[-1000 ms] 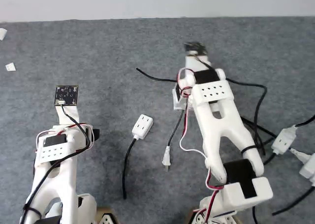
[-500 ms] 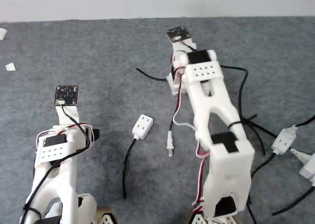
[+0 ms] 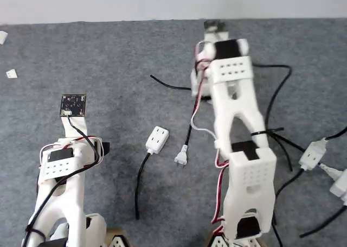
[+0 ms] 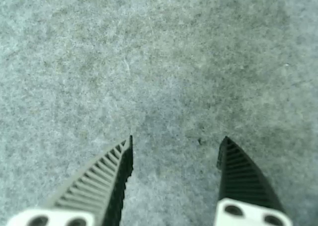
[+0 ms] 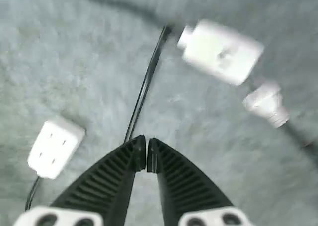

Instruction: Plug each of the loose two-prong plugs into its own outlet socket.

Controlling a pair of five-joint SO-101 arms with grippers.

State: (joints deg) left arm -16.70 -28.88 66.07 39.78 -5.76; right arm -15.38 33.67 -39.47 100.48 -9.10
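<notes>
Two-prong plug [image 3: 181, 159]: at the end of the black cord [image 3: 190, 133], prongs pointing away from the right arm. It is on the arm-base side of the right claw [image 5: 146, 147] and well apart from it. Cannot tell whether it rests on the desk [image 3: 108, 57] or hangs just above it.

Outlet socket [image 3: 157, 139]: white block, slots facing up, flat on the desk just beside the plug and not touching it. Its own dark cord trails toward the arm bases. From the right wrist it sits off to one side of the claw, beyond the black cord [image 5: 144, 87].

Right claw: fingers pressed together, pinching the black cord at the tips. The cord runs on past the tips across the grey surface.

Left claw [image 4: 176, 146]: fingers spread, over bare desk [image 4: 149, 62], touching nothing. Well apart from the plug and the socket.

Other items: white connector block [image 3: 313, 153] with a cord, on the far side of the right arm from the socket. Seen from the right wrist [image 5: 221, 51] it lies beyond the claw tips. A second white connector [image 3: 339, 183] lies just beside it [image 5: 266, 103]. More black cords loop around the right arm.
</notes>
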